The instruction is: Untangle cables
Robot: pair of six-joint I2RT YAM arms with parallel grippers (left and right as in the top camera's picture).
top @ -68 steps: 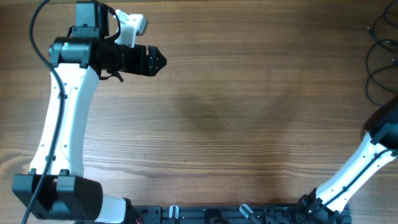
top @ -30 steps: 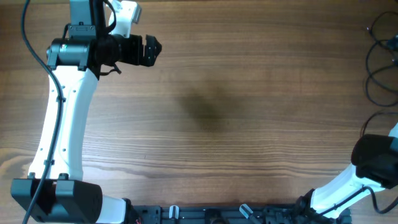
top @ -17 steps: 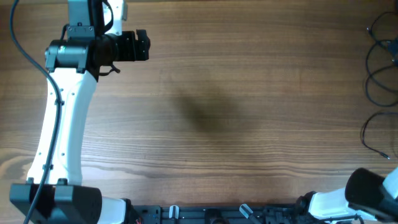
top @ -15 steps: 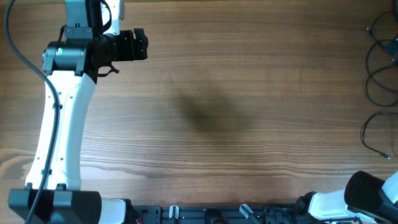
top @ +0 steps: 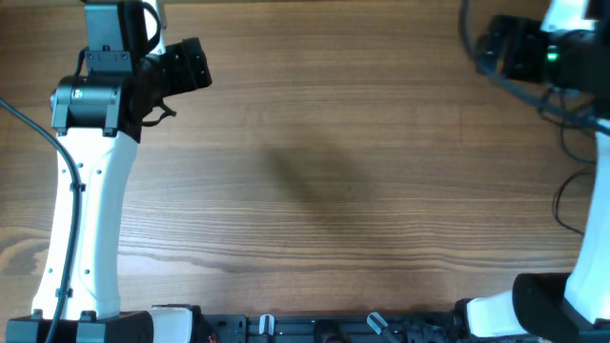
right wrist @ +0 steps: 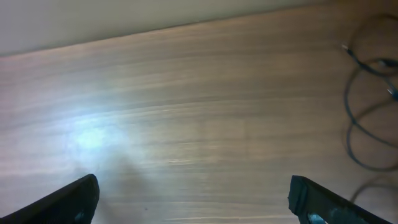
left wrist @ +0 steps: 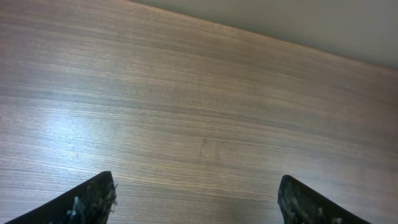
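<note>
The cables (top: 559, 202) are thin black cords lying in loose loops at the table's right edge, partly covered by my right arm in the overhead view. The right wrist view shows their loops (right wrist: 347, 99) at its right side, with small plug ends near the top. My right gripper (top: 498, 48) hangs at the far right of the table, left of the cables, open (right wrist: 196, 208) over bare wood. At the far left, my left gripper (top: 195, 67) is also open (left wrist: 199, 208), with nothing between its fingers and no cable near it.
The wooden table (top: 324, 181) stretches between the two arms. Its far edge meets a pale wall (right wrist: 124, 18) in both wrist views. A dark rail (top: 334, 329) with the arm bases runs along the near edge.
My right arm has swung from the near right corner up to the far right, now over part of the cables. My left gripper has drawn back to the left. The cables have not moved.
</note>
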